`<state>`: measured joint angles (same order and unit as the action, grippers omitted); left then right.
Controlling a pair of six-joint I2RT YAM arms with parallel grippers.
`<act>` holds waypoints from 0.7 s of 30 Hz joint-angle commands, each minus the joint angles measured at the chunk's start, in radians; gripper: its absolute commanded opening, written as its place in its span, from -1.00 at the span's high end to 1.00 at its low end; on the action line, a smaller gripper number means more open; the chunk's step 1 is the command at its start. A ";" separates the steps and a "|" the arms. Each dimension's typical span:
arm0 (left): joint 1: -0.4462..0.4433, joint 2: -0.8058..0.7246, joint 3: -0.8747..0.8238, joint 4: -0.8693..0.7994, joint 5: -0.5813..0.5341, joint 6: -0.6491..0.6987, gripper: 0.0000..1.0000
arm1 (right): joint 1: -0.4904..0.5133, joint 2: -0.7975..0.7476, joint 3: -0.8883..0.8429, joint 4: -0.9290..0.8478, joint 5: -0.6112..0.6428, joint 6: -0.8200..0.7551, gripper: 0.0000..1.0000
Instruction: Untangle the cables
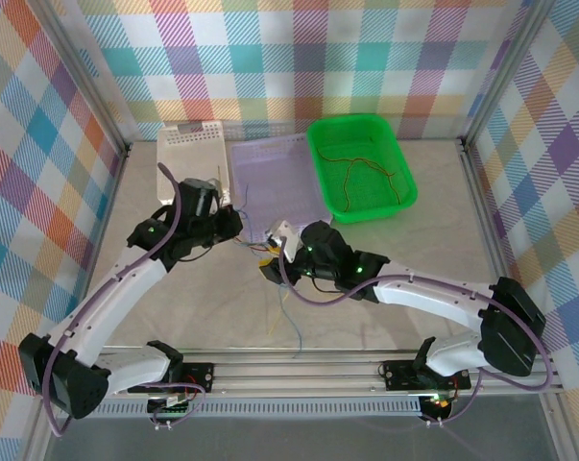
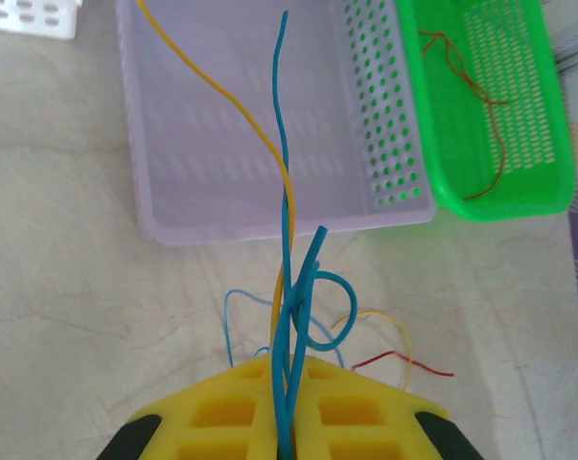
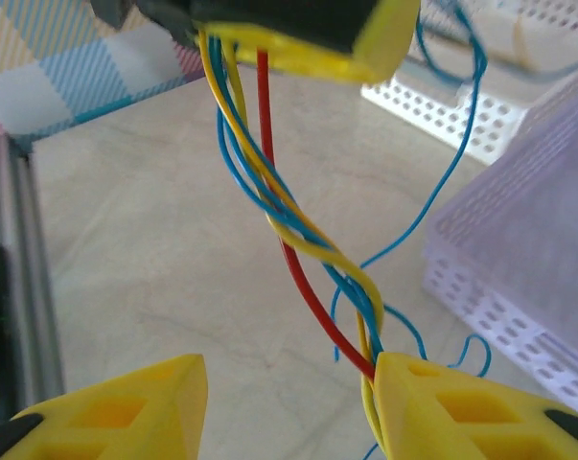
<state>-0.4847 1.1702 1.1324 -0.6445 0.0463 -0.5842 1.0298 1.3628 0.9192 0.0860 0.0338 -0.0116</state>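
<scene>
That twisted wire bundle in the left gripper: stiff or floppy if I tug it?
Probably floppy: the twisted bundle leaves the left gripper in loose curves and loops. Likely very light, since each strand is thin. A straight pull may tighten the twist rather than part it.

Your left arm (image 1: 126, 288) sweeps up from its base and bends inward. The left gripper (image 2: 287, 388) has its jaws pressed together on the cables (image 2: 285, 144). Your right arm (image 1: 433, 293) stretches low across the worktop toward it. The right gripper (image 3: 289, 398) faces the left one at close range, its jaws standing apart.
</scene>
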 commanded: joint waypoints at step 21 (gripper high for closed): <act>-0.046 0.080 0.061 -0.120 -0.026 -0.151 1.00 | 0.240 0.225 -0.036 0.490 0.669 -0.504 0.28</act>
<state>-0.5220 1.2400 1.1622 -0.7269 0.0246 -0.7185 1.2545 1.5856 0.8951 0.3820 0.5819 -0.4213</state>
